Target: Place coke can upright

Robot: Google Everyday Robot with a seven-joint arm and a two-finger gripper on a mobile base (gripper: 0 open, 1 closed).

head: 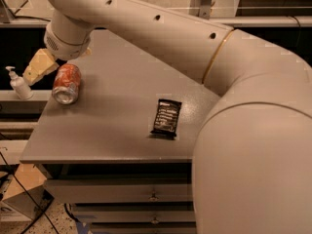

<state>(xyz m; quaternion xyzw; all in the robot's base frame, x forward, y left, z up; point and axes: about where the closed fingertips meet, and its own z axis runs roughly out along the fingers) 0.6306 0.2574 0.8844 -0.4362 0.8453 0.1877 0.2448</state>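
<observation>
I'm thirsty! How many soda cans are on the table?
1. The coke can sits near the table's left edge, next to the gripper at the far-left corner. The big arm may hide others behind it.

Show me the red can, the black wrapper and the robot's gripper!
Red-orange aluminium coke can (67, 82), camera view, its side.
Flat black snack wrapper (166, 118), camera view, its middle.
Robot's gripper (41, 66), camera view, yellow tip, left of can.

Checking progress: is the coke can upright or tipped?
Tipped: the coke can lies on its side, silver end toward camera; the end effector is beside it.
</observation>
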